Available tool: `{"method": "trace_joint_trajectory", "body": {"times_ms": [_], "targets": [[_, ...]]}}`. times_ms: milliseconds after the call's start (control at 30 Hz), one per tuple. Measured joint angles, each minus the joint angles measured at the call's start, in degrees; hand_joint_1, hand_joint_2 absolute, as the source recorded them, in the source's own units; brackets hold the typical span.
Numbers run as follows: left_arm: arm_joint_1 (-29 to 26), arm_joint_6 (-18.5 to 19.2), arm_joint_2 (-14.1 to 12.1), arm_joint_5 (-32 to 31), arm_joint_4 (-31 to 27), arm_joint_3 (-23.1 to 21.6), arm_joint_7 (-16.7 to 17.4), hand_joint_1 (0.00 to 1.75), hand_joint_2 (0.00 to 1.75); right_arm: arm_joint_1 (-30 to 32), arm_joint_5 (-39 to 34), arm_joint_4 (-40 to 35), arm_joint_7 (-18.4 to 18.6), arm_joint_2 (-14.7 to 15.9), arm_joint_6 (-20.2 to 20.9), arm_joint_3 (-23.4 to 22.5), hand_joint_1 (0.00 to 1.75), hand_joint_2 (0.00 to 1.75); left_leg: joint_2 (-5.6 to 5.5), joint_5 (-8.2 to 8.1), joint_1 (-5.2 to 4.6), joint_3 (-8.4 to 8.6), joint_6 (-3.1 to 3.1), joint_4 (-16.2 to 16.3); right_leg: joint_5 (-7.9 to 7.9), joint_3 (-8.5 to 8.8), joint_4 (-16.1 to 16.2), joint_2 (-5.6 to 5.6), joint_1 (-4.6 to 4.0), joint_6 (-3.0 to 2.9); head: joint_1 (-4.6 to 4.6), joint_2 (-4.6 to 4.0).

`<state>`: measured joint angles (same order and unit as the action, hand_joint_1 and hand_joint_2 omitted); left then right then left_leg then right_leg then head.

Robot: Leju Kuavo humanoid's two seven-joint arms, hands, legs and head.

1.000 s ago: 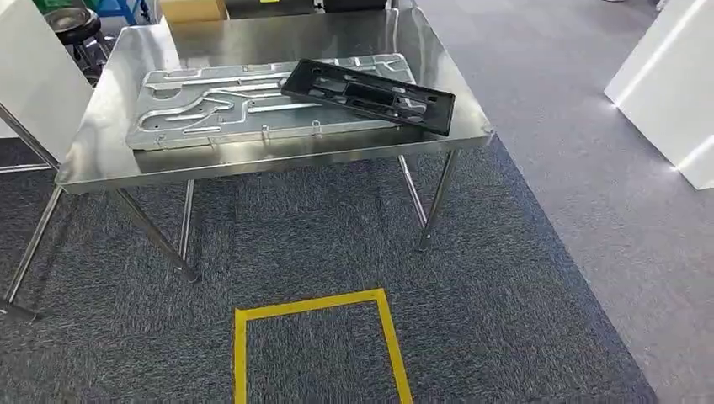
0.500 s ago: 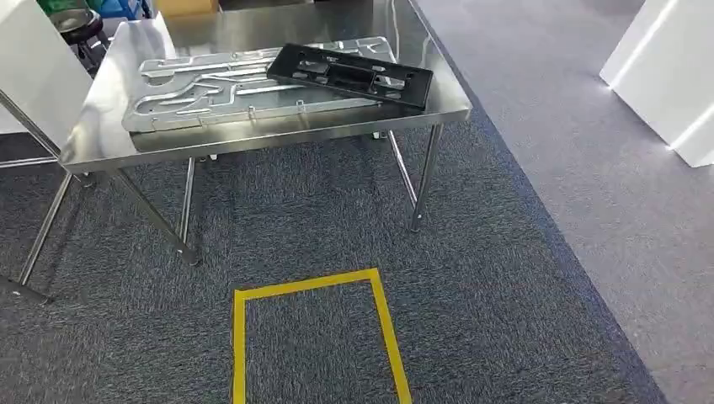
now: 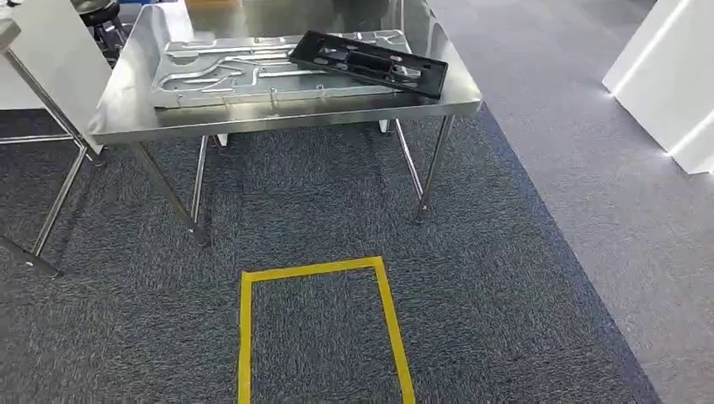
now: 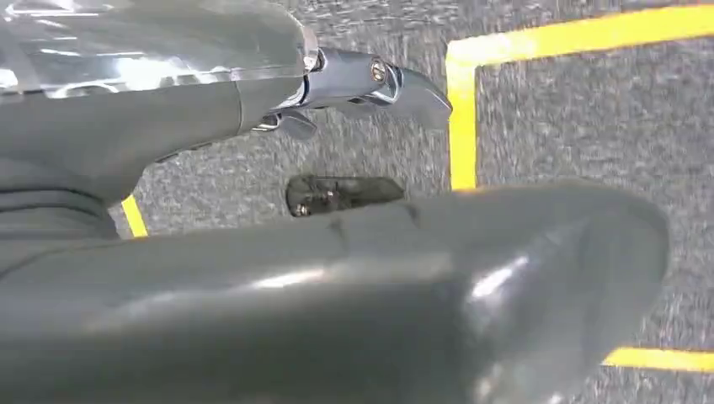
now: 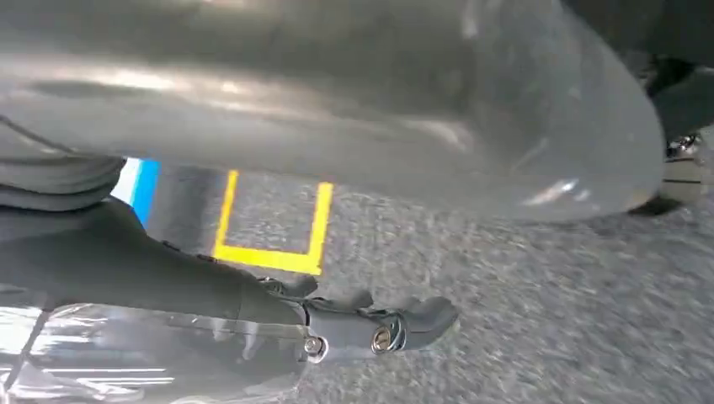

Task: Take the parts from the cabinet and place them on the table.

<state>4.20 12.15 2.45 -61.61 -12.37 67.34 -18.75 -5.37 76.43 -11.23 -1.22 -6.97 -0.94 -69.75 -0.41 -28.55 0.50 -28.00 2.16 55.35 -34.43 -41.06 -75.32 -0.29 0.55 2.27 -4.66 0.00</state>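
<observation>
A stamped silver metal plate (image 3: 227, 71) lies flat on the steel table (image 3: 278, 118) in the head view. A black plastic frame part (image 3: 368, 64) lies across the plate's right end, reaching towards the table's right edge. My left hand (image 4: 278, 278) hangs over the grey carpet with its fingers (image 4: 370, 80) stretched away from the thick thumb and nothing in it. My right hand (image 5: 295, 101) also hangs above the carpet, fingers (image 5: 379, 328) apart from the thumb, holding nothing.
A yellow tape rectangle (image 3: 245, 337) marks the dark carpet in front of the table. White cabinets stand at the right (image 3: 674, 76) and far left (image 3: 50, 59). Legs of a second steel table (image 3: 59, 194) stand at the left. Lighter grey floor runs along the right.
The whole picture has shifted, so the camera has moved: the table now sits higher and a little further right. The plate and black frame lie as before on the table.
</observation>
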Motion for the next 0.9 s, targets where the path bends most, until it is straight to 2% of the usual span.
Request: {"method": "trace_joint_trajectory", "body": {"times_ms": [33, 67, 100, 133, 167, 200, 233, 267, 300, 333, 367, 400, 433, 467, 500, 533, 567, 633, 667, 700, 733, 800, 833, 900], "targets": [[-0.1, 0.0, 0.0, 0.0, 0.0, 0.0, 0.1, 0.0, 0.0, 0.0, -0.6, 0.0, 0.6, 0.0, -0.3, 0.0, 0.0, 0.0, -0.07, 0.17, 0.0, -0.25, -0.08, 0.1, 0.96, 1.04, 1.0, 0.01, 0.15, 0.08, 0.0, 0.0], [-0.1, 0.0, 0.0, -0.1, 0.0, 0.0, 0.2, 0.0, 0.0, 0.0, -1.2, 0.0, 1.2, 0.0, -0.6, 0.0, 0.0, 0.0, -0.13, 0.26, 0.01, -0.3, -0.2, 0.2, 2.92, 3.45, 4.6, 0.01, 0.26, 0.07, 0.0, 0.0], [-0.1, 0.0, 0.0, -0.2, 0.0, 0.0, 0.2, 0.0, 0.0, 0.0, -1.7, 0.0, 1.8, 0.0, -1.0, -0.1, 0.0, 0.0, -0.27, 0.29, 0.04, -0.24, -0.36, 0.4, 5.53, 7.18, 10.8, 0.05, 0.32, -0.05, 0.0, 0.0], [0.0, 0.0, 0.1, -0.2, 0.0, 0.0, 0.2, 0.0, 0.0, 0.0, -2.0, 0.0, 2.3, 0.0, -1.3, -0.2, 0.0, 0.0, -0.28, 0.24, 0.04, -0.27, -0.53, 0.7, 7.24, 10.13, 15.8, 0.16, 0.35, -0.24, 0.0, 0.0], [0.1, 0.0, 0.1, -0.2, 0.0, 0.0, 0.2, 0.0, 0.0, 0.0, -2.4, 0.0, 2.6, 0.0, -1.5, -0.4, 0.0, 0.0, -0.26, 0.13, -0.26, -0.75, -0.95, 1.0, 6.47, 11.34, 18.2, 0.61, 0.08, -0.65, 0.0, 0.0], [0.3, -0.1, 0.1, -0.2, 0.0, 0.0, 0.2, 0.0, 0.0, 0.0, -2.7, 0.0, 2.8, 0.0, -1.6, -0.6, 0.0, 0.0, -0.25, 0.17, -0.33, -0.96, -1.34, 1.2, 6.58, 10.98, 18.4, 0.57, 0.0, -1.06, 0.0, 0.0], [0.4, -0.1, 0.1, -0.2, 0.0, 0.0, 0.1, 0.0, 0.0, 0.0, -3.0, 0.0, 3.1, 0.0, -1.8, -0.8, 0.0, 0.0, -0.22, 0.25, -0.29, -1.14, -1.53, 1.3, 6.57, 10.73, 18.3, 0.55, -0.13, -1.21, 0.0, 0.0], [0.4, -0.1, 0.1, -0.2, 0.0, 0.0, 0.0, 0.0, 0.0, 0.0, -3.3, 0.0, 3.4, 0.0, -2.1, -1.0, 0.0, 1.75, -0.22, 0.36, -0.17, -1.12, -1.85, 1.1, 6.54, 10.69, 18.2, 0.54, -0.23, -1.58, 0.0, 0.0], [0.4, -0.1, 0.1, -0.2, 0.0, 0.0, -0.1, 0.0, 0.0, 0.1, -3.4, 0.0, 3.6, 0.0, -2.2, -1.3, 0.0, 1.75, -0.25, 0.38, -0.3, -1.09, -2.21, 1.0, 6.71, 10.73, 18.5, 0.49, -0.01, -1.99, 0.0, 0.0], [0.4, -0.2, 0.1, -0.1, 0.0, 0.0, -0.2, 0.0, 0.0, 0.1, -3.5, 0.0, 3.7, 0.0, -2.4, -1.5, 0.0, 1.75, -0.13, -0.35, -0.12, -1.28, -2.43, 1.9, 7.1, 10.92, 19.0, 0.17, 0.35, -2.57, 0.0, 0.0], [0.4, -0.2, 0.1, 0.0, 0.0, 0.0, -0.4, 0.0, 0.0, 0.1, -3.5, 0.0, 4.0, 0.0, -2.6, -1.5, 0.0, 1.75, 0.07, -1.84, -0.15, -2.18, -2.73, 3.9, 7.17, 10.89, 19.1, 0.14, 0.27, -2.76, 0.0, 0.0], [0.5, -0.3, 0.1, 0.0, 0.0, 0.0, -0.5, 0.0, 0.0, 0.1, -3.5, 0.0, 4.6, 0.0, -3.1, -1.5, 0.0, 1.75, 0.05, -4.33, -0.01, -4.07, -2.98, 8.0, 7.18, 10.74, 19.1, -0.03, 0.2, -3.21, 0.0, 0.0], [0.5, -0.4, 0.1, 0.2, 0.0, 0.0, -0.6, 0.0, 0.0, 0.1, -3.5, 0.0, 5.3, 0.0, -3.4, -1.6, 0.0, 1.75, 0.05, -6.57, 0.17, -6.15, -3.34, 12.5, 7.23, 10.65, 19.1, -0.18, 0.07, -3.35, 0.0, 0.0], [0.5, -0.7, 0.1, 0.4, 0.0, 0.0, -0.7, 0.0, 0.0, 0.1, -3.5, 0.0, 6.0, 0.0, -3.5, -1.6, 0.0, 1.75, 0.05, -8.29, 0.3, -8.06, -3.69, 16.7, 7.2, 10.54, 19.1, -0.36, 0.0, -3.45, 0.0, 0.0], [0.4, -1.2, 0.1, 0.6, 0.0, 0.1, -0.7, 0.0, 0.0, 0.2, -3.5, 0.0, 6.9, 0.0, -3.8, -1.7, 0.0, 1.75, 0.06, -8.89, 0.45, -9.3, -4.0, 19.5, 7.19, 10.42, 19.0, -0.42, -0.02, -3.46, 0.0, 0.0], [0.3, -1.7, 0.1, 0.7, 0.0, 0.3, -0.6, 0.0, 1.75, 0.2, -3.5, 0.0, 7.5, 0.0, -4.1, -1.8, 0.0, 0.0, 0.07, -7.87, 0.72, -9.1, -4.31, 19.2, 7.18, 10.38, 18.8, -0.42, 0.0, -3.45, 0.0, 0.0], [0.3, -2.2, 0.1, 1.1, 0.0, 0.5, -0.6, 0.0, 1.75, 0.2, -3.5, 0.0, 8.0, 0.0, -4.2, -2.0, 0.0, 0.0, 0.08, -5.64, 1.04, -7.58, -4.63, 16.1, 7.11, 10.33, 18.5, -0.43, 0.09, -3.43, 0.0, 0.0], [0.4, -2.8, 0.1, 1.7, 0.0, 0.9, -0.4, 0.0, 1.75, 0.2, -3.6, 0.0, 8.1, 0.0, -4.2, -2.1, 0.0, 0.0, 0.24, -0.44, 1.78, -2.36, -5.4, 5.7, 6.66, 10.17, 17.7, -0.41, 0.3, -3.1, 0.0, 0.0], [0.4, -3.0, 0.2, 1.8, 0.0, 1.2, -0.4, 0.0, 1.75, 0.2, -3.8, 0.0, 7.9, 0.0, -4.2, -2.2, 0.0, 0.0, 0.28, -1.1, 2.01, -0.99, -5.76, 2.8, 6.41, 9.83, 17.1, -0.32, 0.09, -2.75, 0.0, 0.0], [0.6, -3.1, 0.3, 2.2, 0.1, 1.5, -0.5, 0.0, 1.75, 0.2, -4.0, 0.0, 7.6, 0.0, -4.1, -2.4, 0.0, 0.0, -0.07, -0.69, 1.62, -1.3, -4.21, 2.4, 6.08, 9.43, 16.3, -0.18, -0.34, -2.3, 0.02, 0.0], [0.5, -3.2, 0.3, 2.4, 0.1, 1.7, -0.5, 0.0, 1.75, 0.2, -4.2, 0.0, 7.5, 0.0, -4.0, -2.5, 0.0, 0.0, 0.01, -1.29, 1.65, -1.59, -3.96, 2.7, 6.21, 9.26, 16.4, -0.17, -0.44, -2.23, 0.0, 0.0], [0.4, -3.3, 0.3, 2.5, 0.1, 1.9, -0.7, 0.0, 1.75, 0.2, -4.3, 0.0, 7.2, 0.0, -4.0, -2.6, 0.0, 0.0, -0.01, -0.94, 1.46, -1.71, -3.72, 2.8, 6.39, 9.24, 16.5, -0.15, -0.31, -1.93, 0.02, 0.0], [0.4, -3.3, 0.3, 2.6, 0.1, 2.0, -0.7, 0.0, 1.75, 0.2, -4.4, 0.0, 7.1, 0.0, -4.0, -2.7, 0.0, 1.75, -0.02, -0.92, 1.33, -1.72, -3.65, 2.8, 6.43, 9.21, 16.6, -0.14, -0.19, -1.83, 0.0, 0.0], [0.4, -4.0, 0.2, 3.1, 0.1, 2.6, -1.0, 0.0, 1.75, 0.2, -4.5, 0.0, 6.5, 0.0, -4.0, -2.9, 0.0, 1.75, -0.01, -0.86, 1.08, -1.85, -3.52, 2.8, 6.63, 9.22, 16.7, -0.12, -0.05, -1.53, 0.0, 0.0]]}}
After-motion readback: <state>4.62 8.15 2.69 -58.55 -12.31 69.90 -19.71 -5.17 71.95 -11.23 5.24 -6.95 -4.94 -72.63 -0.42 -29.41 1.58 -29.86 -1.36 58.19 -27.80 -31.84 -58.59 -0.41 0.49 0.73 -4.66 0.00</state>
